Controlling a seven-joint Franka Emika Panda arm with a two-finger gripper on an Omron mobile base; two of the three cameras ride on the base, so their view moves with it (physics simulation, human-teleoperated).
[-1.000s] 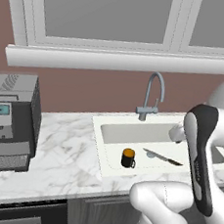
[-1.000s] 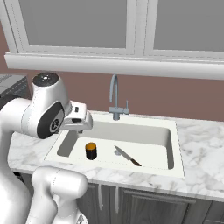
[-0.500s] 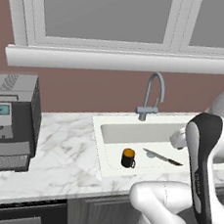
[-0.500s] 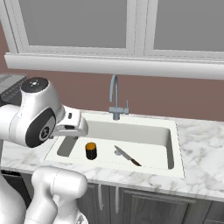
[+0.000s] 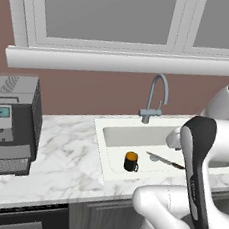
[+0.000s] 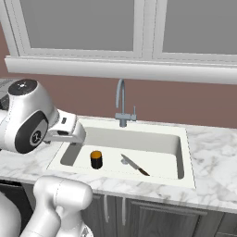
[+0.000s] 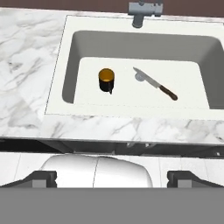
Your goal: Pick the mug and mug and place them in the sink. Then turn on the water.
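With the black mug (image 7: 106,79) upright in the sink (image 7: 70,52) beside a knife (image 7: 155,83), the wide-open, empty claw (image 7: 112,177) hangs above the counter (image 7: 26,65), so fetching the black mug seems next.

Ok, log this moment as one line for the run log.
claw: open, empty, above counter edge | black mug: upright in sink | knife: flat in sink | tap: no water

Counter (image 5: 76,157): veined marble, polished. Sink (image 7: 70,48): smooth matt white. Faucet (image 6: 121,104): brushed grey metal. Mug (image 7: 106,79): black, possibly glazed.
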